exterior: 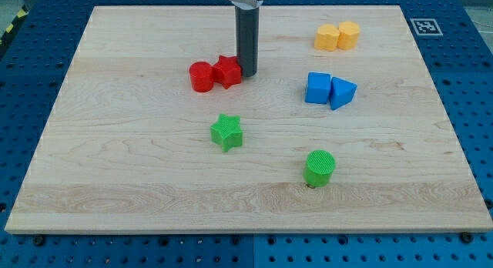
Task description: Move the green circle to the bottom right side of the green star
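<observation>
Standing upright near the view's top centre, our rod ends in my tip (248,73), which rests on the wooden board (115,168). We carry no pincer at all, only this straight dark rod, so there is nothing to open, close or grip with. The tip sits just at the right edge of the red star (227,71); whether it actually touches we cannot tell. Directly to the left of that star, and pressed against it, stands the red cylinder (202,76).

Moving outward and down the view, we find the green star (226,132) below the red pair, well apart from the tip. Further toward the view's bottom right stands the green circle (320,168), an upright ribbed cylinder. It lies lower than the green star and to its right, with bare board between the two.

To the right of the tip, at about mid-height of the board, two blue blocks sit touching one another: a blue cube (317,88) on the left and a blue triangular block (343,92) on the right. Above them, near the view's top right, two yellow blocks (337,36) stand side by side in contact; their exact shapes we cannot make out.

Around the board we see a blue perforated table surface (462,68), and a small black-and-white marker (424,25) sits by the board's top right corner.
</observation>
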